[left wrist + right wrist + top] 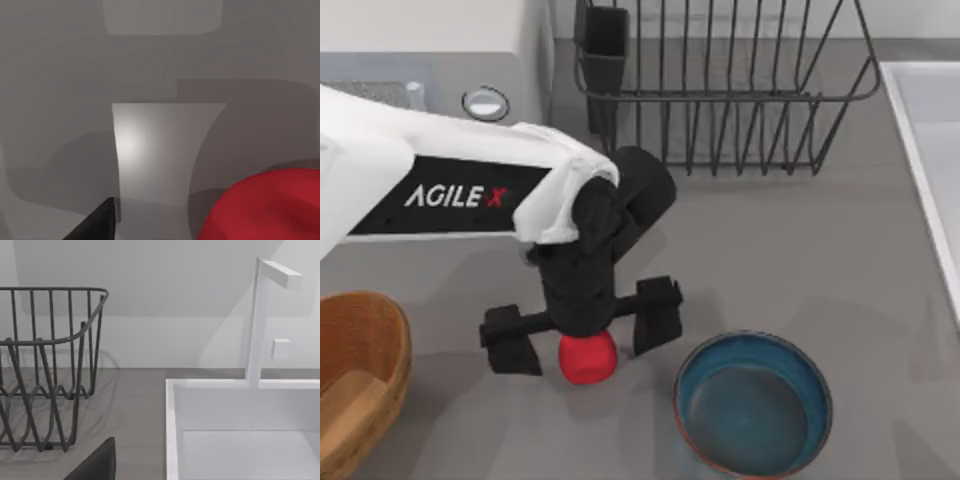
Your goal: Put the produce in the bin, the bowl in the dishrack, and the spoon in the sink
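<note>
1. At the counter's left edge, near the front, your bin (355, 375) waits for the produce.
2. Your left gripper (582, 335) hangs over the produce (587, 357) near the front edge, fingers wide, straddling it for a grasp.
3. The bowl (753, 403) sits just beside, crowding one finger.
4. The dishrack (720, 90) stands at the back, sink (930, 130) at the right edge.

A bright red produce (587, 358) beside a glossy blue bowl (752, 403) with reddish-brown rim on the plain grey worktop (800, 250); light-brown bin (355, 375) at its left edge, dark wire dishrack (720, 90), white sink (240, 430), black fingers (655, 315).
</note>
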